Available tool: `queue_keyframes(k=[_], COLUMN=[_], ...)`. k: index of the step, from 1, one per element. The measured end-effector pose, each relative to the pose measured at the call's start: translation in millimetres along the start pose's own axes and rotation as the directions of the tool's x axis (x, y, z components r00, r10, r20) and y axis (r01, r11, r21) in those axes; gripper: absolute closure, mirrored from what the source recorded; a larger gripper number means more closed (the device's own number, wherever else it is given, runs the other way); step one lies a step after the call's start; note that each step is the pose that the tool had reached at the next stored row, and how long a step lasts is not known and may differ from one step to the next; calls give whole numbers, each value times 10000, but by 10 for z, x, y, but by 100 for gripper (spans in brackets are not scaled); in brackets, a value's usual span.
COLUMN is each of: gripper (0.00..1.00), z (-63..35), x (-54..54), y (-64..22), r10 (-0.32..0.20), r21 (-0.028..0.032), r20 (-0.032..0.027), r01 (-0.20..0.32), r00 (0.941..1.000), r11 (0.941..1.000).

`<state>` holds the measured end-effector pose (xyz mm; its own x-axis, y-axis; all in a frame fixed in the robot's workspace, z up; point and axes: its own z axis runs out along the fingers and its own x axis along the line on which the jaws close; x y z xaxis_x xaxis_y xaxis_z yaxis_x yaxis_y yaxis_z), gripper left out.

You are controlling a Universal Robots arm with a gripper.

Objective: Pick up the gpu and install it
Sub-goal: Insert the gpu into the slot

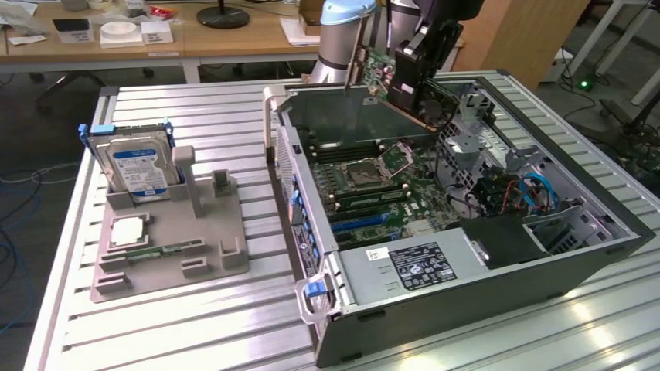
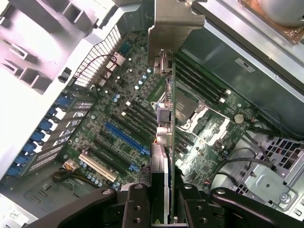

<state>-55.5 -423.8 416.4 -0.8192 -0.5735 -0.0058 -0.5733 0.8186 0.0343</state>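
Slatted metal counter (image 1: 206,325), open computer case (image 1: 495,286) on it. Tool (image 2: 161,204) pinching the gpu (image 2: 164,118) edge-on, bracket pointing away from the tool, above the motherboard (image 2: 118,109). Picked up already; apparently not yet seated in any slot.

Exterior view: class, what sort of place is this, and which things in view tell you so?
Probably a robotics lab or workshop: a robot arm holds a gpu above an open computer case on a slatted metal table, with cluttered office desks behind.
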Motion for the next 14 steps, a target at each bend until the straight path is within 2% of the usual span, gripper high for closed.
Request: queue_keyframes(k=[14], gripper=[73], z=[-1], x=[1], y=[-11], r10=[-583], r21=[-22], r20=[-7], r01=[583], r00=[9983], r11=[9983])
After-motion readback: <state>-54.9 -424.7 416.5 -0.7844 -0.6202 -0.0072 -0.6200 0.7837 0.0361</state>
